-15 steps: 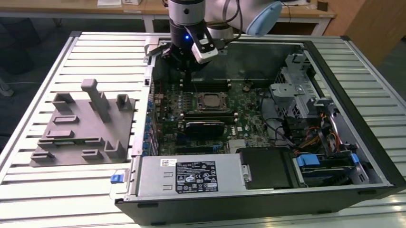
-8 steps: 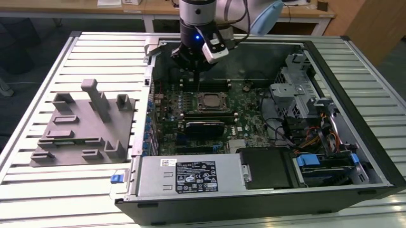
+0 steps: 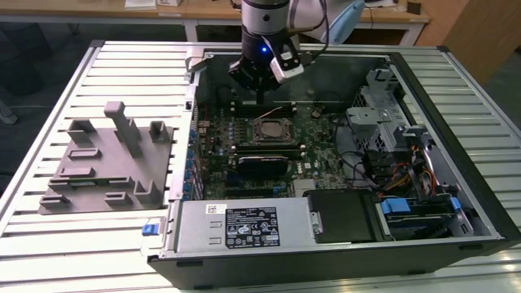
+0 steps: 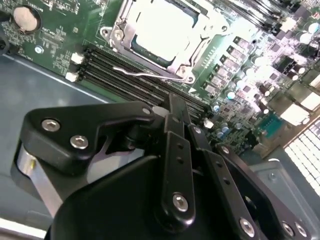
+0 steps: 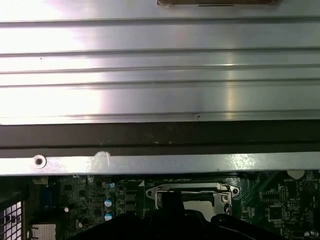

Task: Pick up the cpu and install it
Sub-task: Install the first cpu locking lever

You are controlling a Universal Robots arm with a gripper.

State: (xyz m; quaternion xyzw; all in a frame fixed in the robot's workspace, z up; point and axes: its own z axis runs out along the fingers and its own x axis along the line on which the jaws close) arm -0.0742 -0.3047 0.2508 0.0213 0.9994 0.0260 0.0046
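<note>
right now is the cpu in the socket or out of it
In. The cpu lies flat inside the socket frame on the motherboard, pale top showing; the gripper hangs above it, apart.

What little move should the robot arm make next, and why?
Probably lift the tool straight up, I'd say. The cpu already sits in the socket frame on the motherboard, and the tool hangs just beside it over the memory slots, so raising it avoids bumping anything.
</note>
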